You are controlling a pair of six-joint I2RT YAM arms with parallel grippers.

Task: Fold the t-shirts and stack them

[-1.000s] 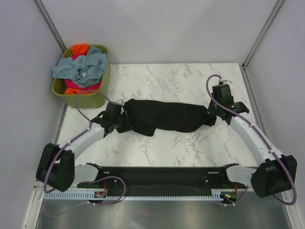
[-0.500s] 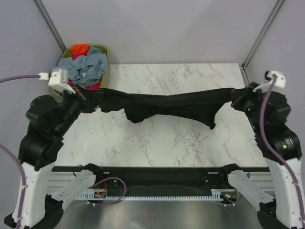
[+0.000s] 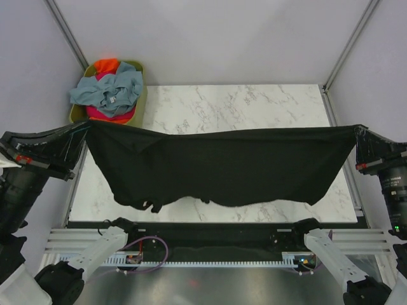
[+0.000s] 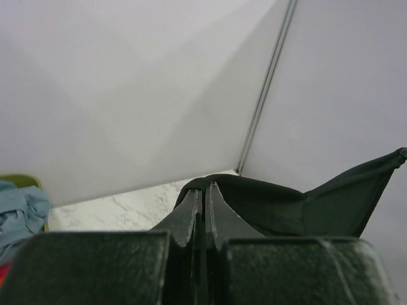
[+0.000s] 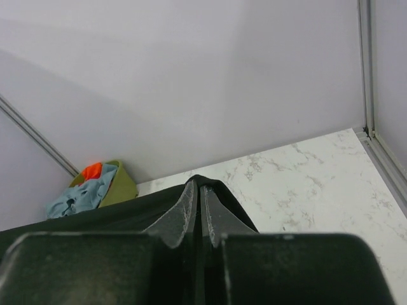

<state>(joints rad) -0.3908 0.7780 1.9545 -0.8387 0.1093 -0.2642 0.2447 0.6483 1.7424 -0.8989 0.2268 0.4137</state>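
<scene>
The black t-shirt [image 3: 222, 168] hung spread above the desk [image 3: 241, 105], stretched taut between the arms. The left pincer [image 4: 205, 189] was clamped narrow on one top corner and the right pincer [image 5: 198, 186] on the other. The other t-shirts [image 3: 109, 89] lay heaped in the green basket [image 3: 142, 103] at the desk's far left corner.
</scene>
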